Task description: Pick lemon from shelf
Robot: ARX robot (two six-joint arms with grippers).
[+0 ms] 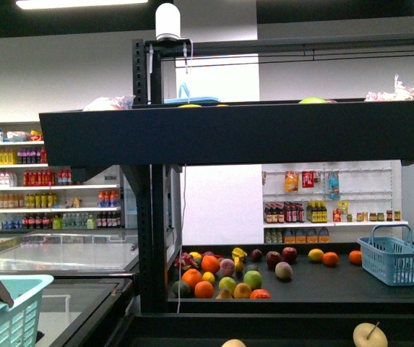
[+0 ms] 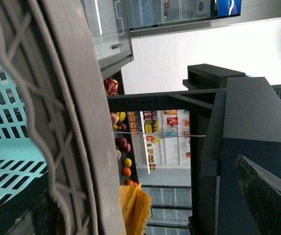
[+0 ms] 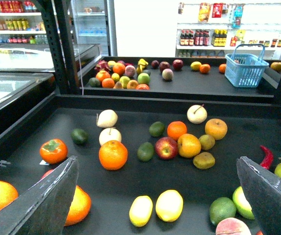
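Note:
The shelf is a tall black rack with deep-lipped dark tray tiers. In the right wrist view I look down on one tray strewn with fruit. Two plain-yellow oval lemons lie side by side on it, one slightly bigger than the other. My right gripper is open and empty above the tray, and the lemons lie between its fingers, a little nearer than the tips. My left gripper is open and empty, beside a teal basket, away from the fruit.
Around the lemons lie an orange, a red apple, a green lime and a red chilli. A farther tray holds more fruit and a blue basket. Glass-topped freezers stand left of the rack.

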